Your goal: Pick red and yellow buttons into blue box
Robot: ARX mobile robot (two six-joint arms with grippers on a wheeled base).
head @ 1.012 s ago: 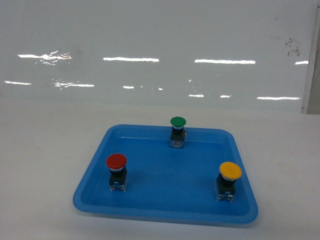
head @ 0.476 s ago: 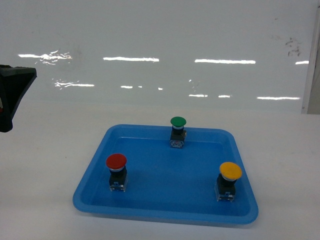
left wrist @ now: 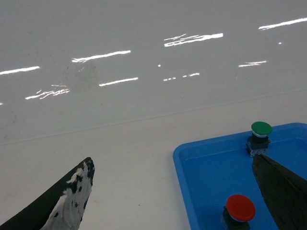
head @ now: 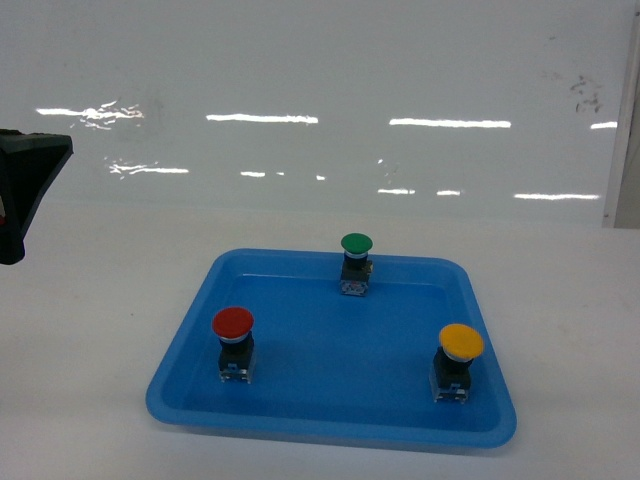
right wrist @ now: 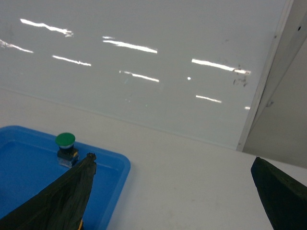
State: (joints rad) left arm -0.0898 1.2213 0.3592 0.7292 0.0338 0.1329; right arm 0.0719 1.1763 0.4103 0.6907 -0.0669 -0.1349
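On blue box [head: 190, 375], red button [head: 232, 322], yellow button [head: 461, 341], upright, apart

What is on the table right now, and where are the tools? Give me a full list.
red button: one, red cap on black body, front left of the tray, upright
yellow button: one, yellow cap on black body, front right of the tray, upright
green button: one, green cap, back middle of the tray, upright
blue tray: one, blue, shallow, middle of the table, holding all three buttons
table: one, white, under the tray
wall: one, glossy white, behind the table
left tool: black, open, holding nothing, left of the tray
right tool: black, open, holding nothing, above the tray's right edge
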